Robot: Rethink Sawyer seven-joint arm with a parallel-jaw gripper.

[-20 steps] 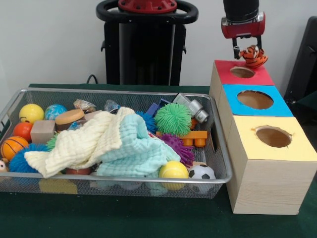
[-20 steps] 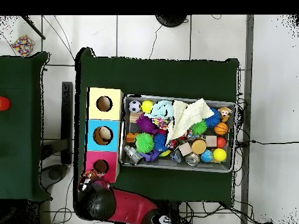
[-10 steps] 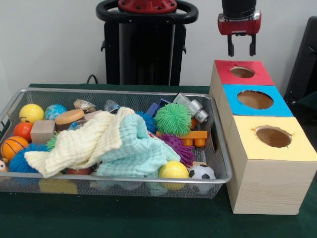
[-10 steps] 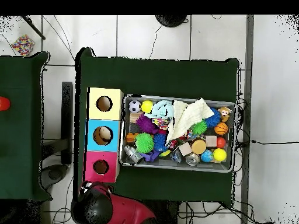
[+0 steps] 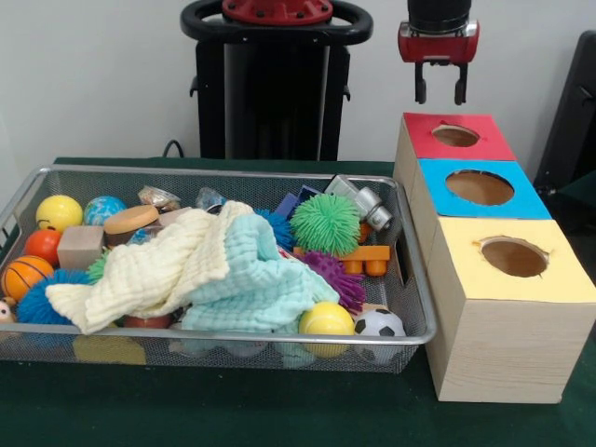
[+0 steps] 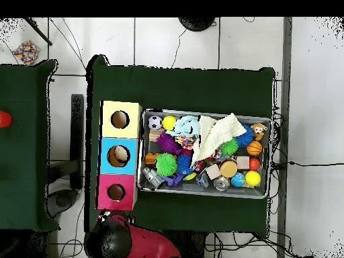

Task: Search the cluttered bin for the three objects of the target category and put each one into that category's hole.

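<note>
My gripper (image 5: 439,95) is open and empty, high above the far edge of the red-topped box (image 5: 484,147) and just behind its round hole (image 5: 455,136). The hole also shows in the overhead view (image 6: 116,192). The wire-mesh bin (image 5: 233,173) sits to the left of the boxes, full of toys. One tan plush animal (image 6: 258,131) lies in the bin's corner far from the boxes; in the front view only its face (image 5: 5,312) peeks in at the left edge. The tiger-striped plush is out of view.
The blue-topped box (image 5: 531,200) and the yellow-topped box (image 5: 559,279) stand in a row with the red one. A cream cloth (image 5: 149,270) and a pale teal cloth (image 5: 256,279) cover the bin's middle. A green spiky ball (image 5: 325,223) and several balls lie around them.
One second ago the gripper held the tiger-striped plush over the red box's hole. It let go, the plush is gone from sight, and the gripper has shifted slightly left.
</note>
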